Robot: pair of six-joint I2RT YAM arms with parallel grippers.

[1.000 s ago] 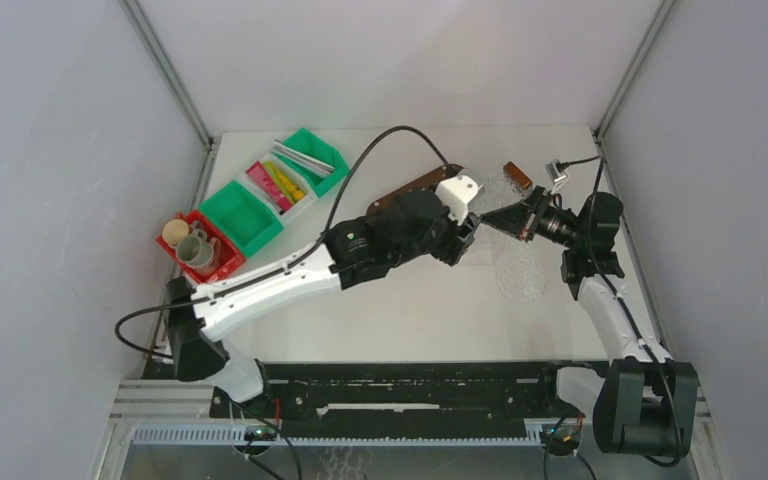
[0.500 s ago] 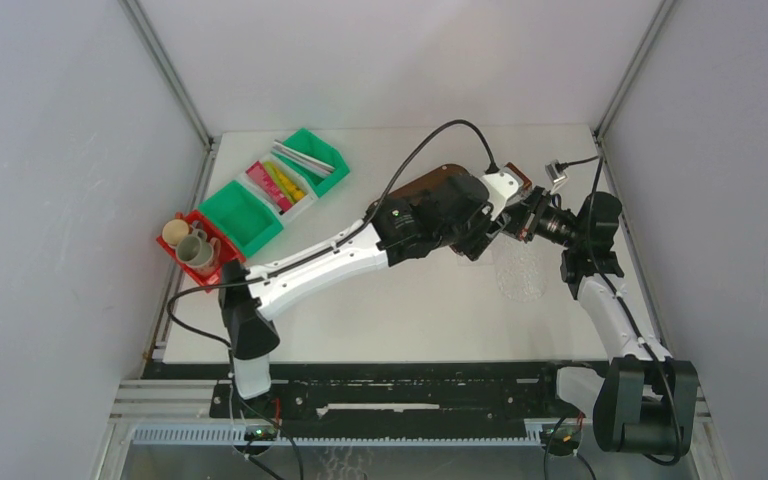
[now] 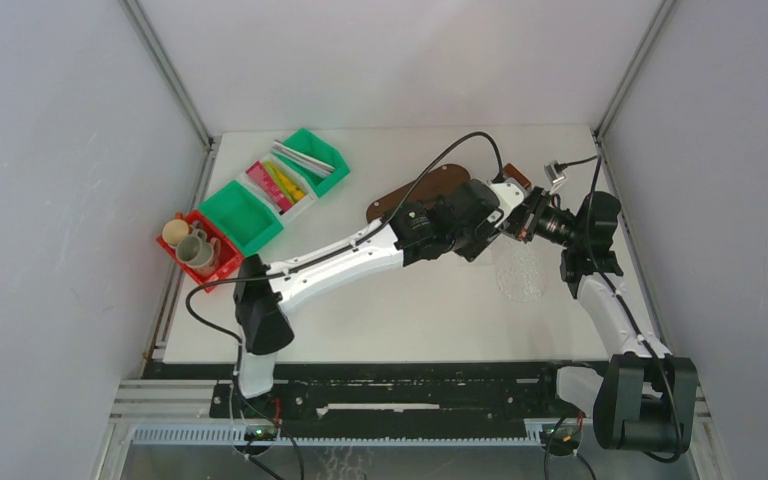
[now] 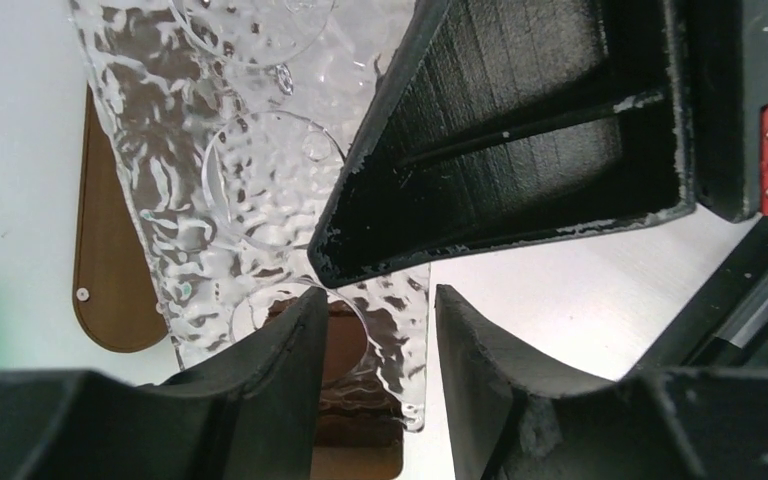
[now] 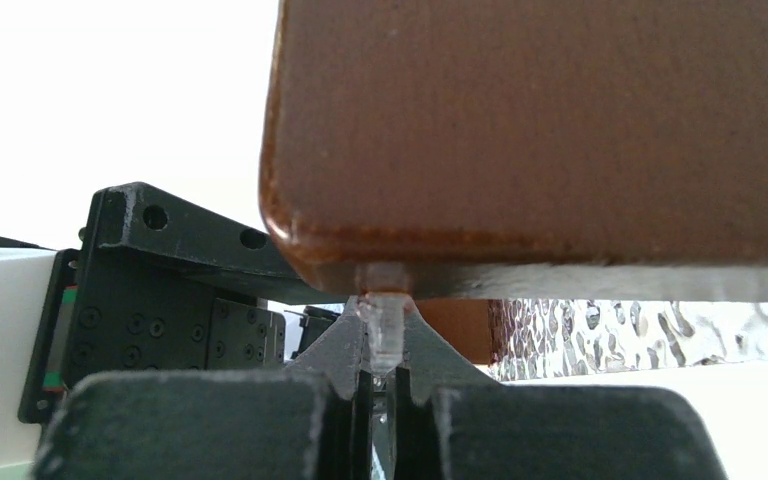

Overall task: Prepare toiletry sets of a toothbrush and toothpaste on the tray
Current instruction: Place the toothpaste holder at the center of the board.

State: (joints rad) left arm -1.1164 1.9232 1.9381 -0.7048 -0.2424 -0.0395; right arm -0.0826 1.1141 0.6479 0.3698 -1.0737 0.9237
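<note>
Brown tray [image 3: 405,195] half hidden under left arm [image 3: 360,262]

The left arm [image 3: 340,265] stretched slantwise over the desk [image 3: 410,330], from its near-left base to the far right, and barred the middle. At the far right the left end effector [image 4: 375,310] hung open above the clear tray [image 4: 210,200], just beside the right end effector [image 5: 382,365], leaving little room between them. A row of bins [image 3: 243,215] filled the far left. On the near side of the arm the desk was bare.
</note>
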